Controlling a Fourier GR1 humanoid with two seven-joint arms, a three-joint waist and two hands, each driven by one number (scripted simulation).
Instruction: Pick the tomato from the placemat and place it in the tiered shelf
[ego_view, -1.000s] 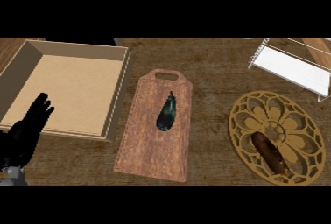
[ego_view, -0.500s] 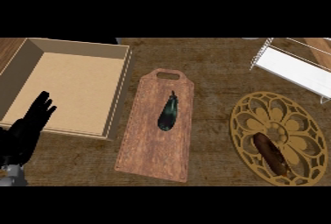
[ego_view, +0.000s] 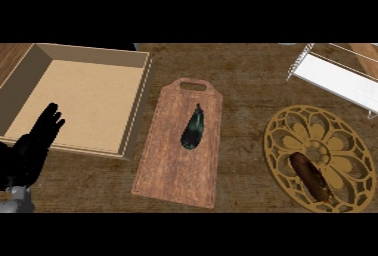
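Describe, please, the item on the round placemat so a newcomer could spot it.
Find the round gold openwork placemat at the counter's right, below the white wire shelf. A brown oblong item lies on its lower half. Its nearest lookalike, on the wooden board, is dark green and shorter.

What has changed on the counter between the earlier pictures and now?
Barely anything: the left hand, open and resting by the box, inched up the view. Nothing was grasped or released. The board, placemat, brown item on it and shelf stayed put.
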